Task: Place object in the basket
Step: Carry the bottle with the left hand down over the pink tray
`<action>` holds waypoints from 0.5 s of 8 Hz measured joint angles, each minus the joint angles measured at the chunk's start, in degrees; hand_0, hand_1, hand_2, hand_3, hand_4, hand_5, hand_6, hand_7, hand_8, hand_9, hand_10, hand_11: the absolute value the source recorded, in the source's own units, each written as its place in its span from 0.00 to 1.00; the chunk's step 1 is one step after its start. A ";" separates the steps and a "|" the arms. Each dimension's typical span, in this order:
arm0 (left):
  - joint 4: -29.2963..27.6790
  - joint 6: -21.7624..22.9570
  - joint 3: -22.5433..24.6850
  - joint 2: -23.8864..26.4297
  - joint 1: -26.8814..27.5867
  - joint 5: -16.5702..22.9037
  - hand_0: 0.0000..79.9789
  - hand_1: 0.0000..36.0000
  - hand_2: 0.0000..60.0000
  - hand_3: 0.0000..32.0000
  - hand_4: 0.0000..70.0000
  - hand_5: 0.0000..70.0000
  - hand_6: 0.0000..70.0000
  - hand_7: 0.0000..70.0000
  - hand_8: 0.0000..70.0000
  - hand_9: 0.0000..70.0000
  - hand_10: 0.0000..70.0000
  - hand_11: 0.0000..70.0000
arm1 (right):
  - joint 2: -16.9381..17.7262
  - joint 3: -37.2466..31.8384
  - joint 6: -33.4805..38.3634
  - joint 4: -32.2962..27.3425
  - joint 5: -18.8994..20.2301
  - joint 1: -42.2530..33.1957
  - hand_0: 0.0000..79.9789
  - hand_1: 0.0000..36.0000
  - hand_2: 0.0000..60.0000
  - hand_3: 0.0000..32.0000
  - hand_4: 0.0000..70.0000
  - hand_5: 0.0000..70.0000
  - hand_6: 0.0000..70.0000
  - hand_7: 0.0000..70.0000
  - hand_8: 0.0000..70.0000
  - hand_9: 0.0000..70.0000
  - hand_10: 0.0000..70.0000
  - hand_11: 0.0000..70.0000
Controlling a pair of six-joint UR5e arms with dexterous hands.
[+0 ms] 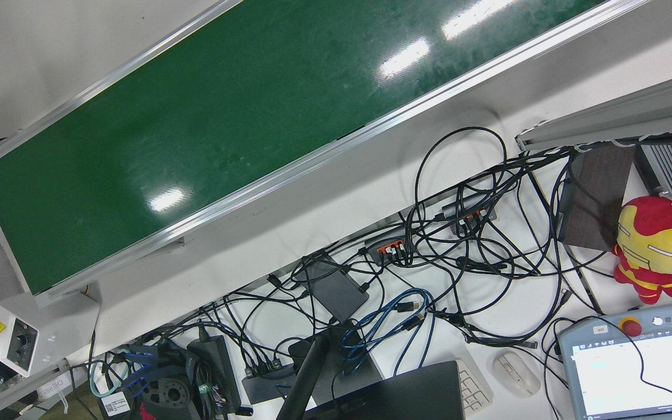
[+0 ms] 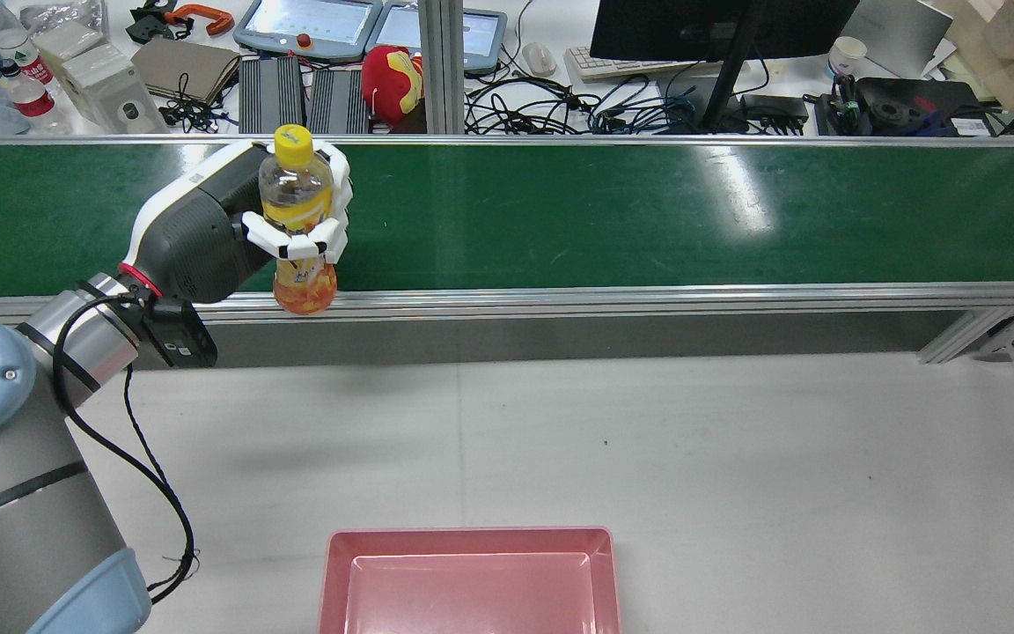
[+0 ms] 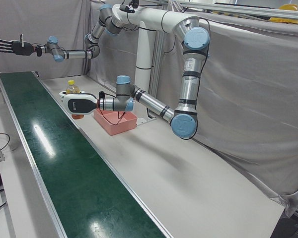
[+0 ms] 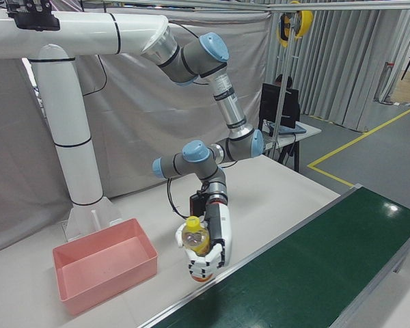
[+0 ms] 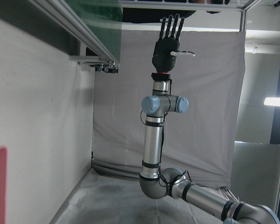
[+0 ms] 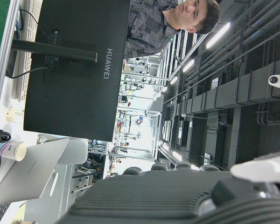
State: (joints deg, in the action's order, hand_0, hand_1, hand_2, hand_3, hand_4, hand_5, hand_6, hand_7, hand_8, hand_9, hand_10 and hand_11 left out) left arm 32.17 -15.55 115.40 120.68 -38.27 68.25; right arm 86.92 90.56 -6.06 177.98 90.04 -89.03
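My left hand [image 2: 234, 224] is shut on a clear bottle [image 2: 297, 189] with a yellow cap and orange drink. It holds the bottle upright above the near rail of the green belt [image 2: 604, 211]. The same hand [image 4: 217, 240] and bottle [image 4: 194, 239] show in the right-front view, and the hand [image 3: 80, 105] in the left-front view. The pink basket [image 2: 472, 572] stands empty on the white table, nearer my base and to the right of the hand. My right hand [image 3: 12, 46] is black, open, fingers spread, raised high past the belt's far end; it also shows in the left hand view [image 5: 167, 41].
The white table [image 2: 736, 440] lies between the belt and the basket. Beyond the belt, a desk holds cables [image 1: 458, 245], a red plush toy [image 2: 393, 84], teach pendants and a monitor. Grey curtains [image 3: 248, 99] close the station behind the arms.
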 measured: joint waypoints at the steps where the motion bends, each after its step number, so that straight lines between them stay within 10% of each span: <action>1: 1.28 -0.41 2.38 -0.14 3.74 0.60 1.00 1.00 1.00 0.00 0.86 1.00 0.89 0.98 1.00 1.00 0.77 1.00 | 0.00 -0.05 0.00 0.00 0.01 0.02 0.00 0.00 0.00 0.00 0.00 0.00 0.00 0.00 0.00 0.00 0.00 0.00; 4: 7.81 -7.32 10.74 -0.16 15.73 1.19 1.00 1.00 1.00 0.00 0.85 1.00 0.87 0.93 1.00 1.00 0.74 1.00 | 0.00 -0.11 0.00 0.00 0.04 0.08 0.00 0.00 0.00 0.00 0.00 0.00 0.00 0.00 0.00 0.00 0.00 0.00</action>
State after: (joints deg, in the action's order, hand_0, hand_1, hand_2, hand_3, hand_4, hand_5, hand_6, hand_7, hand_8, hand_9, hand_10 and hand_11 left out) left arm 39.98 -22.87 126.15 120.53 -22.54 69.44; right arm 86.92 90.45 -6.06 177.98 90.08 -88.95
